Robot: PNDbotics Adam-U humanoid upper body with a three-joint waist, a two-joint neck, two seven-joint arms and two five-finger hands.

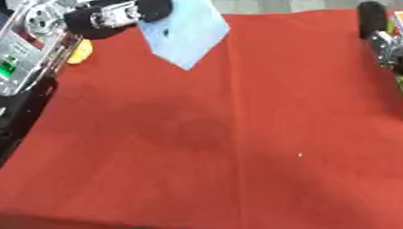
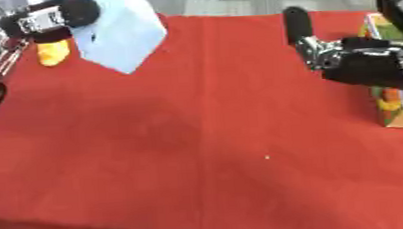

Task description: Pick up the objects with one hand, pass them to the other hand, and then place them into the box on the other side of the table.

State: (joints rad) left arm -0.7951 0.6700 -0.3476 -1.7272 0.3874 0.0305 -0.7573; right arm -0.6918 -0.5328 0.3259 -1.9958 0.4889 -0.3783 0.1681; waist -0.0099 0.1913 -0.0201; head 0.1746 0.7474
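At the far left of the bench, a pale blue sheet-like object hangs tilted, one corner pointing down toward the red cloth that covers the bench. The left robot hand holds it at its upper left edge, dark fingers curled against the sheet, with a rounded black fingertip pressed on the blue surface. The lower corner of the sheet hangs clear of the cloth. Just left of the sheet, near the far left edge of the bench, a small yellow object lies on the cloth, partly hidden behind the left arm's silver and black links.

Across the bench, on the right side, the right robot hand hovers above the cloth, well apart from the blue sheet. One black finger sticks out straight toward the far side, and the hand holds nothing; the rest of its fingers are hard to make out. Just beside and behind this hand, at the right edge of the bench, stands a box with a pale wall and colourful contents showing green and yellow. A tiny pale speck sits on the cloth near the middle.
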